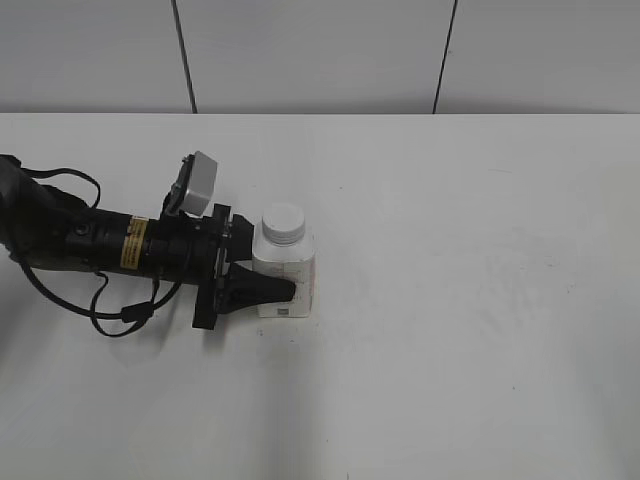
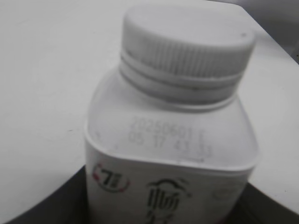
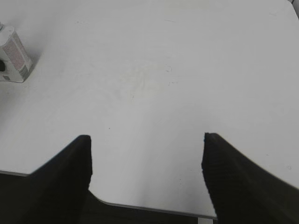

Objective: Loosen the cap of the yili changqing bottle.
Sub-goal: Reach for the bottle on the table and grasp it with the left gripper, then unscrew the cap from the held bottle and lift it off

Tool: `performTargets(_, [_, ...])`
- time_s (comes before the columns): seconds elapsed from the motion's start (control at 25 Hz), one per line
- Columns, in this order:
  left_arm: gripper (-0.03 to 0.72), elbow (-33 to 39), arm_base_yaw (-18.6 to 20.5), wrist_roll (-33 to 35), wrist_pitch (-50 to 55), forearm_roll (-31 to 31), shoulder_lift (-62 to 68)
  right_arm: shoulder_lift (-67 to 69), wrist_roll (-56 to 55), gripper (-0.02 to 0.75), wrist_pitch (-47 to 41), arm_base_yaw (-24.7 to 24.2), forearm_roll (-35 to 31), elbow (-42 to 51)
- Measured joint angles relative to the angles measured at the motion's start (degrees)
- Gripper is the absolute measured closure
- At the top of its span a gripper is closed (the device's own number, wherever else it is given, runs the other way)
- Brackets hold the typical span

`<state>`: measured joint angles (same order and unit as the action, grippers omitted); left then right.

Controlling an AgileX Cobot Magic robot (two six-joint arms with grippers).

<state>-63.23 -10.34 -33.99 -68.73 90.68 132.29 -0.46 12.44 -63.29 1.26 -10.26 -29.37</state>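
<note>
Standing upright left of the white counter's (image 1: pixel 480 300) middle, the small squat white plastic bottle (image 1: pixel 285 280) is clamped at its body by the left gripper (image 1: pixel 262 273), its ribbed white screw cap (image 1: pixel 283 222) apparently fully seated and untouched, while the right gripper (image 3: pixel 147 161) hangs well apart above the near edge, fingers spread, so loosening seems not begun.

White yili changqing bottle (image 2: pixel 170 154) with grey printed digits on the shoulder, a red-ringed emblem and dark characters on a pale label; pink print on its side. White cap (image 2: pixel 187 51), ribbed around the rim. Black left gripper (image 1: pixel 262 288), yellow band on the black arm (image 1: pixel 133 243), white table (image 1: pixel 480 300).
</note>
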Motion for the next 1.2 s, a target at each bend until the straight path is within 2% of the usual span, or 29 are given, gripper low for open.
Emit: performTargets(1.2, [0.29,0.0,0.0,0.07,0.06,0.27,0.0,0.0,0.0,0.16,0.0,0.0,0.0,0.0])
